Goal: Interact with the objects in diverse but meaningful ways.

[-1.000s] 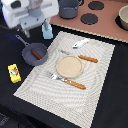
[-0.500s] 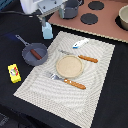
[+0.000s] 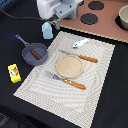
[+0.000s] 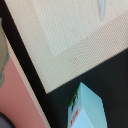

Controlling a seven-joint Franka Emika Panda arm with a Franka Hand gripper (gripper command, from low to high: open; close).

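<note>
The pale blue carton (image 3: 47, 31) stands upright just off the placemat's far corner; in the wrist view it (image 4: 88, 107) lies below the camera. My gripper (image 3: 54, 22) hangs above and just beside it, empty; its fingers are too blurred to read. The grey frying pan (image 3: 34, 54) holds the brown sausage (image 3: 35, 52). The yellow packet (image 3: 14, 73) lies at the exterior view's left. The white-and-blue fish (image 3: 80, 43) lies on the placemat, and the knife's tip shows in the wrist view (image 4: 101, 7).
A striped placemat (image 3: 100, 70) carries a round wooden plate (image 3: 69, 66), an orange-handled knife (image 3: 81, 58) and a fork (image 3: 67, 80). A pink stove board (image 3: 107, 22) with black burners (image 3: 90, 19) and a pot (image 3: 123, 17) lies at the back.
The arm has swung from the exterior view's left towards its right and back, and is now over the carton. The carton and the other objects have not moved.
</note>
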